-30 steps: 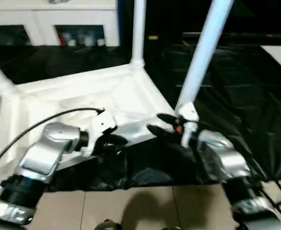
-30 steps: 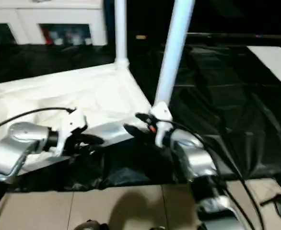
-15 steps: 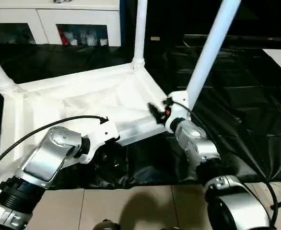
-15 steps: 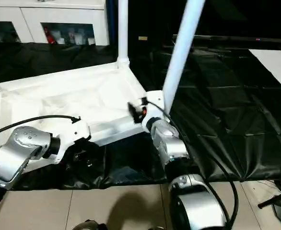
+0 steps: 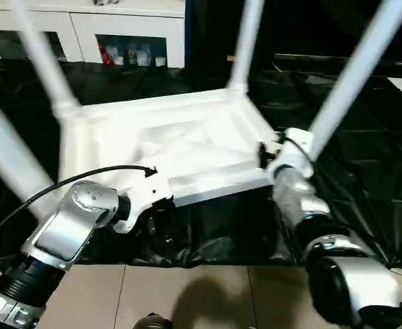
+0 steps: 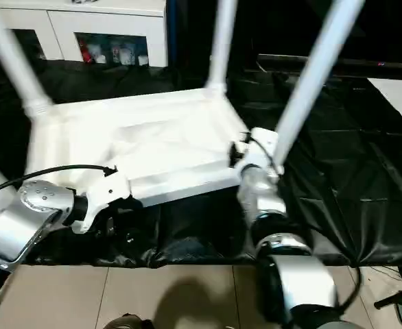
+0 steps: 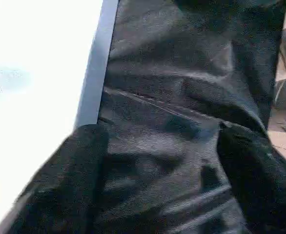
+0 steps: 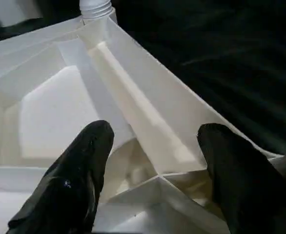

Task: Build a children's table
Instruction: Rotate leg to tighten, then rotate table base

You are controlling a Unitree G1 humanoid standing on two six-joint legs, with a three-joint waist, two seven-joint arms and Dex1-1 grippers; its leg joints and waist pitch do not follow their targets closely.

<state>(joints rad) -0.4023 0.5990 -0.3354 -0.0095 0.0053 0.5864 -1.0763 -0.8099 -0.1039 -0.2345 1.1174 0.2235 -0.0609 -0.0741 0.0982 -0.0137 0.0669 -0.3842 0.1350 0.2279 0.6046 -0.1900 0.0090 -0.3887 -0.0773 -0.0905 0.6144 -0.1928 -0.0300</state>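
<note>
- Tabletop of the all-white plastic children's table (image 5: 187, 144), rectangular with a ribbed underside, lies upside down on a crinkled black plastic sheet (image 5: 365, 171). This keeps the corner sockets facing up so that legs can be pushed in from above.
- Four long white tapered tube legs rise from it: the back-left leg (image 5: 43, 55), the back-right leg (image 5: 245, 41), the front-right leg (image 5: 352, 75) and a blurred near-left leg (image 5: 5, 161) whose socket I cannot see. By this judgement the build is near its end.
- The right gripper (image 8: 153, 131) sits over the ribbed underside at the front-right corner, just beside that leg's foot. Its jaws are released and grasp nothing. I judge it is placed there to push the table round on the sheet.
- The left gripper (image 7: 160, 136) hangs over the black sheet just beside the tabletop's near rim. Its jaws are spread wide and empty, which reads as letting go of the rim it was steadying.
- A black cable (image 5: 71, 179) loops over the left forearm, and a white glass-door cabinet (image 5: 119, 27) stands behind.
- Against the earlier frame, the left jaws were far narrower and sat at the rim; they have since opened.
- The right forearm then lay out to the side, with its gripper at the front-right leg's foot. It has since swung in and points up the picture.
- The whole view has hardly shifted, so the table's slide is real. That slide also brings the left-hand legs further into sight.
</note>
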